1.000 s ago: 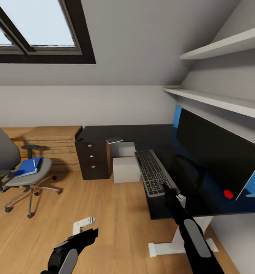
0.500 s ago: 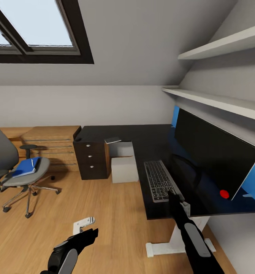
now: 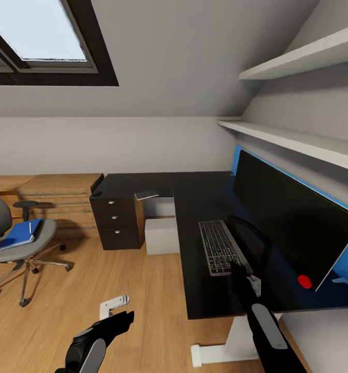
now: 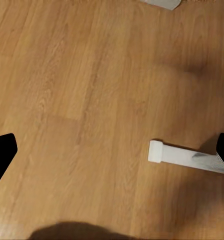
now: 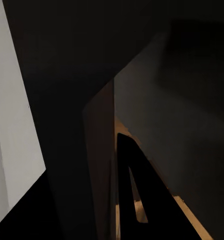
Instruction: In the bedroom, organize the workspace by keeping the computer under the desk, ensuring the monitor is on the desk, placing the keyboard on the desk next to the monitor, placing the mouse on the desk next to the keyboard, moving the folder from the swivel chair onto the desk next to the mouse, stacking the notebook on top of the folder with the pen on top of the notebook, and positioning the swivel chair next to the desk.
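Attic bedroom, wood floor (image 3: 142,290), black desk (image 3: 205,191) with keyboard (image 3: 219,246) over it beside monitor (image 3: 293,228); computer (image 3: 162,235) underneath. Folder (image 3: 19,234) lies on swivel chair (image 3: 18,243) seat. Left gripper (image 4: 112,150) fingers spread over floor; right gripper (image 3: 237,270) holding keyboard's near end.

Grey keyboard (image 3: 219,247) is held by right gripper over desk (image 3: 199,202) beside monitor (image 3: 293,228)

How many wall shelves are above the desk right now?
2. The upper shelf runs high along the right wall; the lower shelf sits just above the monitor. More could lie beyond the head view's right edge.
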